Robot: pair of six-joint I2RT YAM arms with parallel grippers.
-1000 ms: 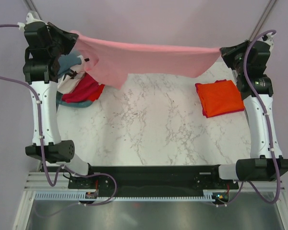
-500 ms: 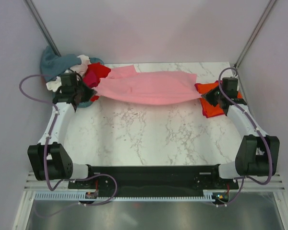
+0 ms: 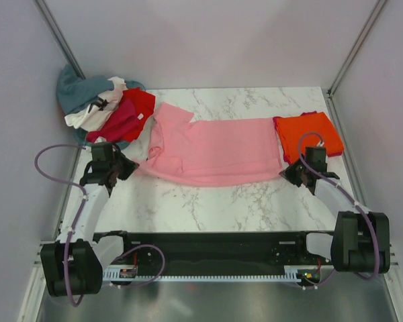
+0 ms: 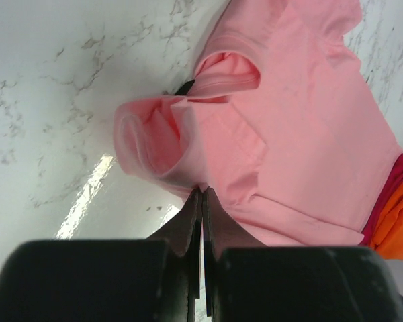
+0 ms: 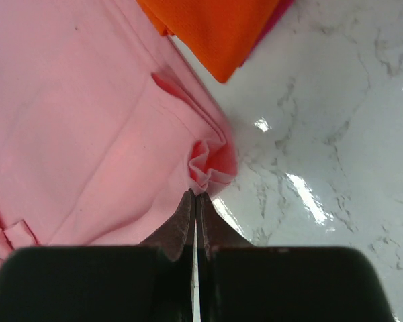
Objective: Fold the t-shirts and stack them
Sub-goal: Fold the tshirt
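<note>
A light pink t-shirt (image 3: 215, 149) lies spread across the middle of the marble table, sleeve toward the back left. My left gripper (image 3: 125, 168) is shut on its near left corner, pinching bunched cloth (image 4: 188, 176). My right gripper (image 3: 289, 176) is shut on its near right corner, where the cloth puckers (image 5: 211, 168). A folded bright orange t-shirt (image 3: 309, 135) lies at the right, over a magenta one; it also shows in the right wrist view (image 5: 215, 30). A pile of unfolded shirts sits at the back left: teal-grey (image 3: 77, 90), white (image 3: 80, 117), red (image 3: 138, 104).
The marble table (image 3: 208, 201) is walled by grey panels at the left, back and right. The black base rail (image 3: 215, 245) runs along the near edge.
Both arms have come down and toward the near edge, drawing the pink shirt from hanging stretched in the air to lying flat on the table.
</note>
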